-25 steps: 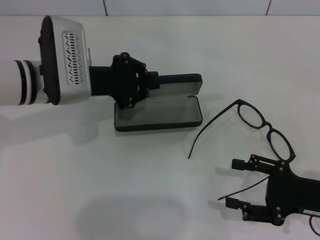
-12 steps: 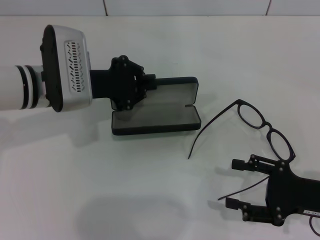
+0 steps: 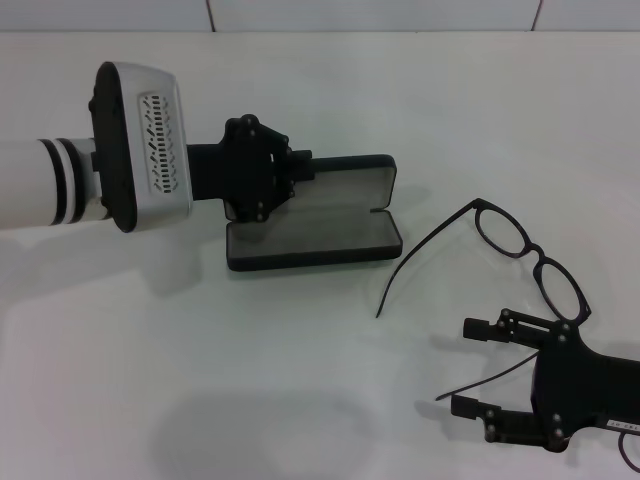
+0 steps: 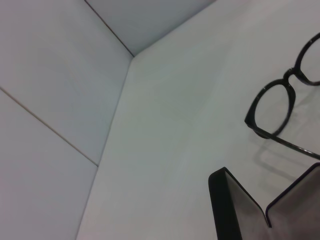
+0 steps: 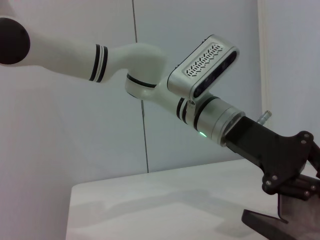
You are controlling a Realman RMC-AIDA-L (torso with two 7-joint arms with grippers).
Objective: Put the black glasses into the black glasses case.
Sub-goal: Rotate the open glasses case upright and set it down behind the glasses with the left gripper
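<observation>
On table (image 3: 300, 380): open black glasses case (image 3: 312, 237) (unlabelled)

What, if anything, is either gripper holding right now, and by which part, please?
The left gripper grips the black glasses case by its raised lid, near the middle. The right gripper is open and holds nothing; the black glasses lie free on the table.

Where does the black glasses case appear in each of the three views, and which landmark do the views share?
Head view: the black glasses case lies open at the centre, left of the black glasses, with the left claw at its lid.
Left wrist view: only a corner of the open case shows, at the lower right.
Right wrist view: one end of the case shows at the lower right.
Shared landmark: the white table.
</observation>
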